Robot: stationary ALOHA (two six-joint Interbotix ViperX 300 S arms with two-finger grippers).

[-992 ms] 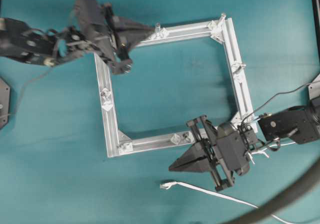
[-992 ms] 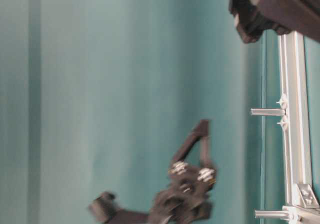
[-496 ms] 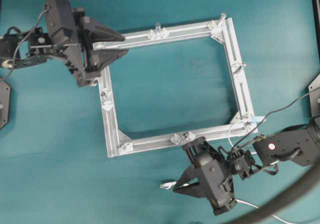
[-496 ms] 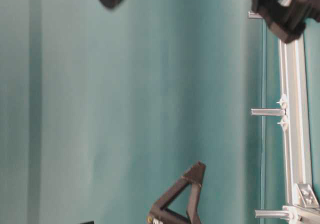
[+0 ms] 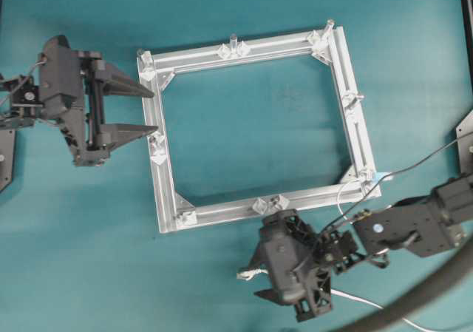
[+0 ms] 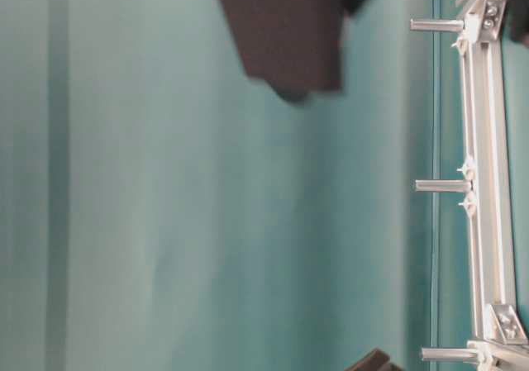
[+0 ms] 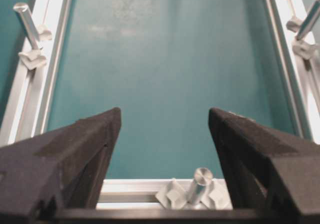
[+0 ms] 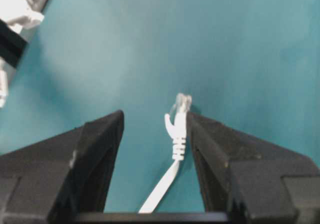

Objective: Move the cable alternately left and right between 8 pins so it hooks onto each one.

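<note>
A square silver aluminium frame (image 5: 251, 129) lies slightly skewed across the centre of the overhead view on a teal table surface (image 5: 244, 125); a thick dark curved hose (image 5: 429, 291) crosses the lower right corner.

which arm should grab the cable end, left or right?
Right, most likely. The right gripper is open with the cable plug end between its jaws. The left gripper is open across the frame, by its left bar.

Teal table (image 5: 89, 236) with aluminium frame (image 5: 355, 136), white cable (image 5: 355, 297)
</note>
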